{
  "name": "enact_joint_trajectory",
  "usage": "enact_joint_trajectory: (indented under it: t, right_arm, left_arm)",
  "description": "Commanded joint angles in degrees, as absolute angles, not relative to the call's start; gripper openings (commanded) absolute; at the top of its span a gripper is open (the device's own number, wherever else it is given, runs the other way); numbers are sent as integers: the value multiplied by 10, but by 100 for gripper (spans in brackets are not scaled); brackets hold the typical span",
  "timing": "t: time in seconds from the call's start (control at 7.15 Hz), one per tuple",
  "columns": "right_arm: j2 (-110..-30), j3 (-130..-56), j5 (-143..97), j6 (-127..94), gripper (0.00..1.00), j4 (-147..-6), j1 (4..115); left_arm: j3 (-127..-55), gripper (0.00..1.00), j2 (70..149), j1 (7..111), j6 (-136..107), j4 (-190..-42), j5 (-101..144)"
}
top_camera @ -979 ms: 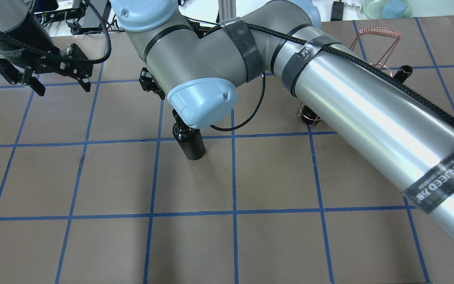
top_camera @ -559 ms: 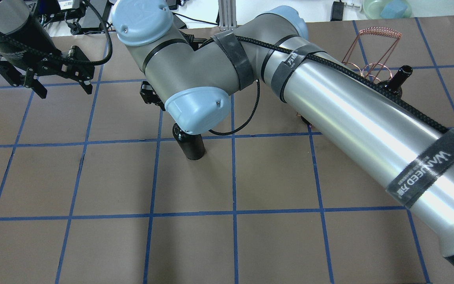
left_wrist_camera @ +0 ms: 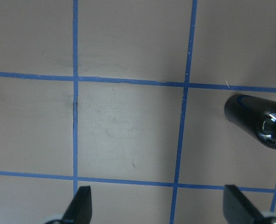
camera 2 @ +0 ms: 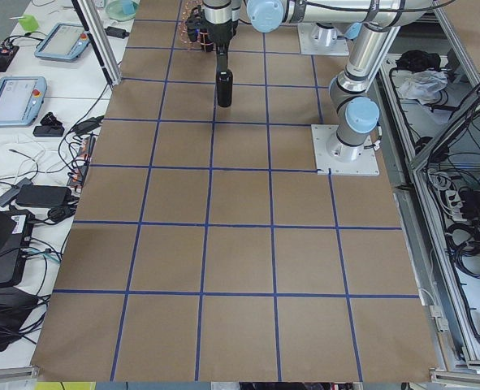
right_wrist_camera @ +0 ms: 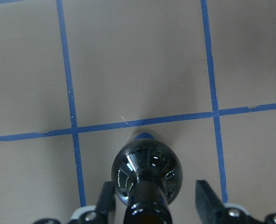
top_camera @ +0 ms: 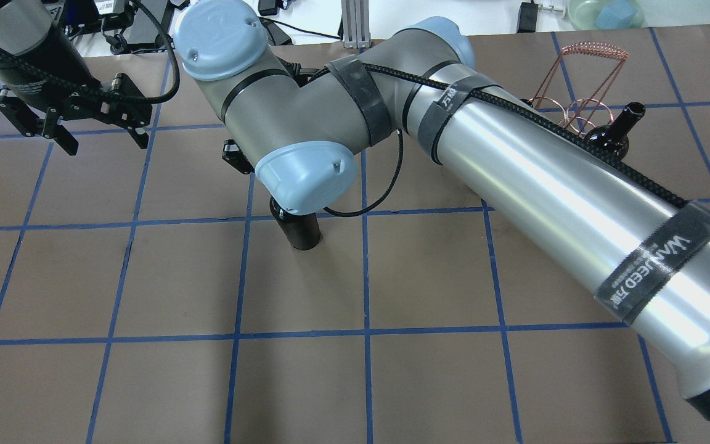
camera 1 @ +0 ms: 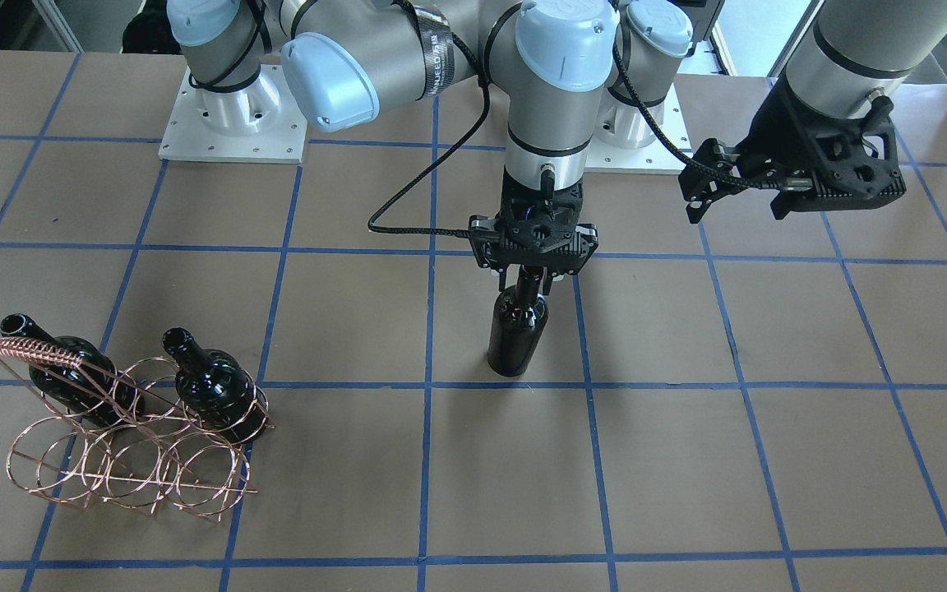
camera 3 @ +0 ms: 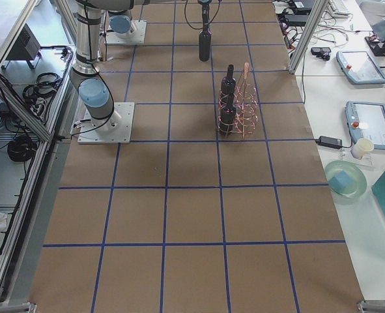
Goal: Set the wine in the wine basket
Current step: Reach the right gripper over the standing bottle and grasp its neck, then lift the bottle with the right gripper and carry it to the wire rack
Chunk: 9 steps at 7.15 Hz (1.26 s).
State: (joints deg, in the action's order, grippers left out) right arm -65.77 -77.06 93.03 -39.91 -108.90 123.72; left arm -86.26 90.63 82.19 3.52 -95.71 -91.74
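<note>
Has the wine basket (camera 1: 38, 355) nearest, two bottles (camera 1: 210, 386) in its farther rings; further in, stands the wine (camera 1: 515, 333) upright on the table (camera 1: 687, 460), well apart; straddles its neck with the right gripper (camera 1: 533, 279), fingers (right_wrist_camera: 107, 200) spread, not touching; hangs the left gripper (camera 1: 735, 210) beyond, spread wide, holding nothing.

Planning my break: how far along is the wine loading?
Done: two bottles sit in the basket. In hand: the right gripper, fingers open, straddles the neck of the third bottle, which stands on the table, not gripped yet. Left: close, lift, set it in the basket. The left gripper hangs open, idle.
</note>
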Motion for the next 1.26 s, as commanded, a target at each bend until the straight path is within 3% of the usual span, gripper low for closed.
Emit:
enact_joint_trajectory:
  t: [0.0, 0.14, 0.28, 0.7, 0.84, 1.12]
  right_arm:
    - [-658, -771, 924, -401, 37, -1087, 1237]
    - [-659, -771, 903, -405, 25, -1086, 1237]
    - [-662, -770, 900, -405, 20, -1080, 1237]
    - [-727, -774, 910, -319, 16, -1013, 1201]
    - [-774, -797, 905, -260, 10, -955, 1142]
    - [-875, -864, 904, -30, 11, -921, 1006]
  left_arm:
    - [-864, 100, 906, 822, 35, -957, -918]
    - [-865, 100, 906, 822, 36, -957, -917]
    - [-865, 100, 906, 822, 34, -957, -917]
    - [-865, 100, 904, 820, 35, -959, -920]
    - [-865, 100, 905, 821, 34, -959, -918]
    - [-865, 100, 905, 821, 35, -959, -918]
